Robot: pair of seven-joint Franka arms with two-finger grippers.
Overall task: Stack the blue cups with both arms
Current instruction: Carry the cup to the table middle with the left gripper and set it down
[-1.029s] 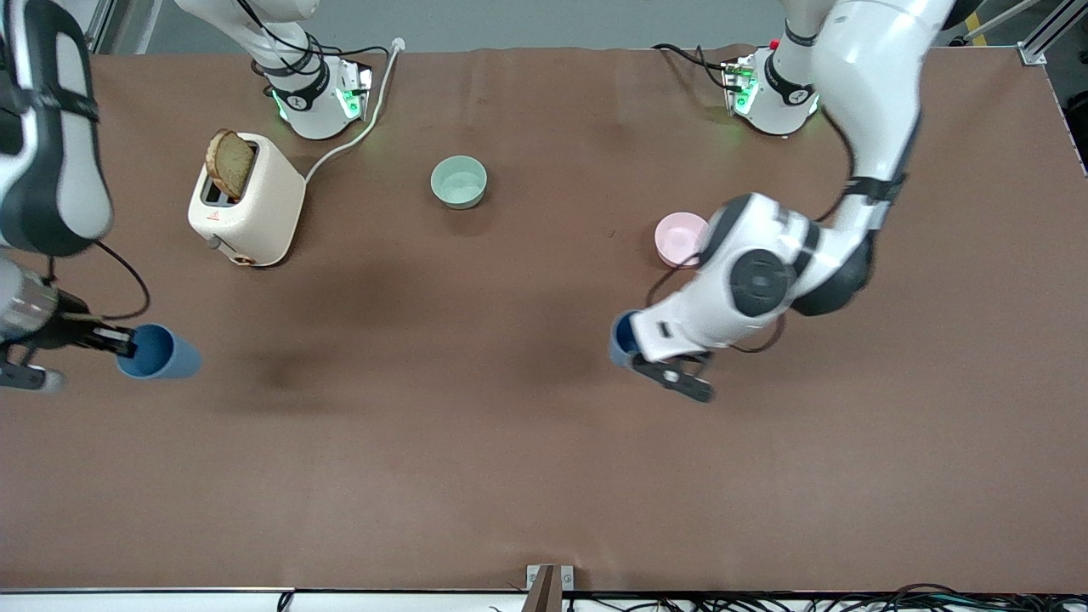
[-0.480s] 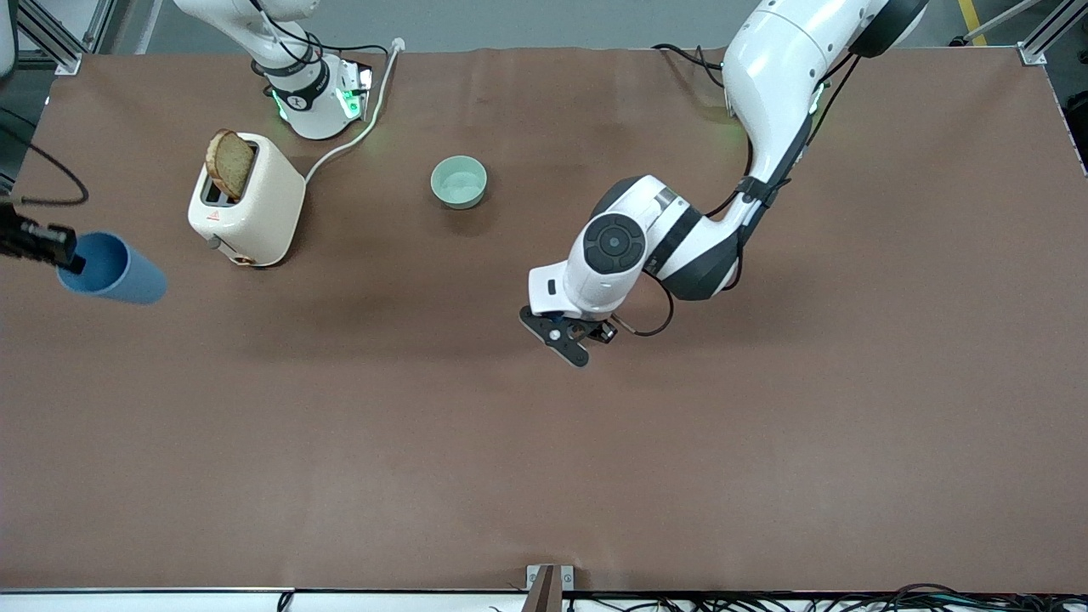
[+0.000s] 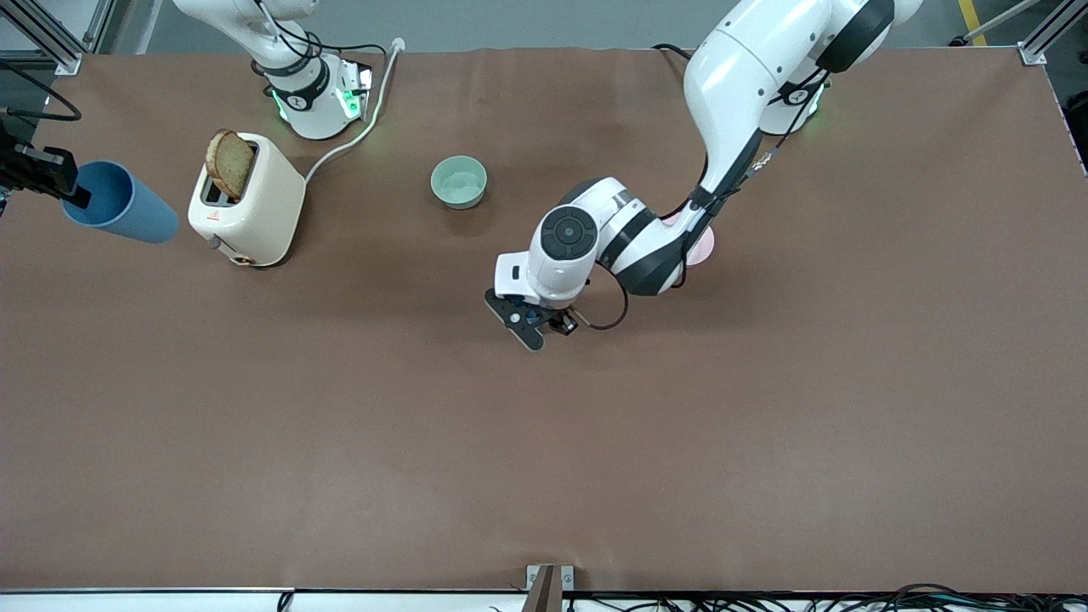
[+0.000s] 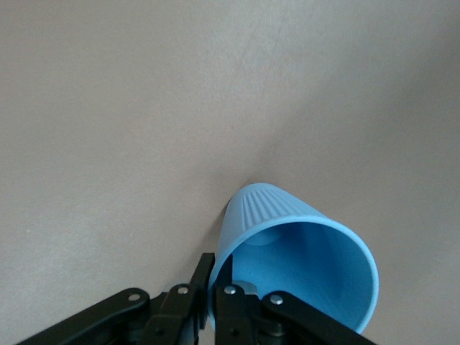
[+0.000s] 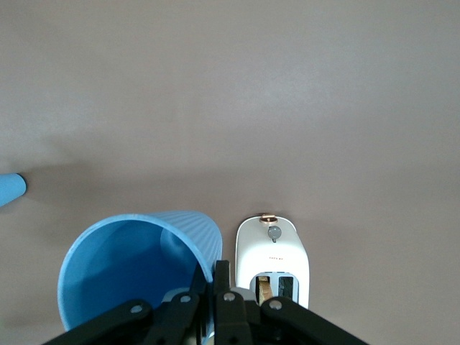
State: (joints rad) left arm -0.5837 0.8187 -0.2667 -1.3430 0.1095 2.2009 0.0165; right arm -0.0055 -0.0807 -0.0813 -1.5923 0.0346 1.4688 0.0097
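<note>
My right gripper (image 3: 75, 191) is shut on the rim of a blue cup (image 3: 121, 206), which hangs tilted in the air over the right arm's end of the table, beside the toaster. In the right wrist view the gripper (image 5: 218, 277) pinches the cup's wall (image 5: 136, 262). My left gripper (image 3: 542, 320) is over the middle of the table, and the wrist hides its cup in the front view. In the left wrist view the gripper (image 4: 219, 264) is shut on the rim of the second blue cup (image 4: 302, 259), held tilted above the table. A tip of that cup shows in the right wrist view (image 5: 10, 188).
A cream toaster (image 3: 248, 202) with a bread slice (image 3: 229, 163) stands near the right arm's base, its cable running to the table's edge. A mint-green bowl (image 3: 459, 181) sits mid-table. A pink bowl (image 3: 704, 246) is partly hidden under the left arm.
The right gripper has carried its cup up and toward the robots' side, level with the toaster. The left arm has swung its cup from beside the pink bowl toward the middle of the table.
</note>
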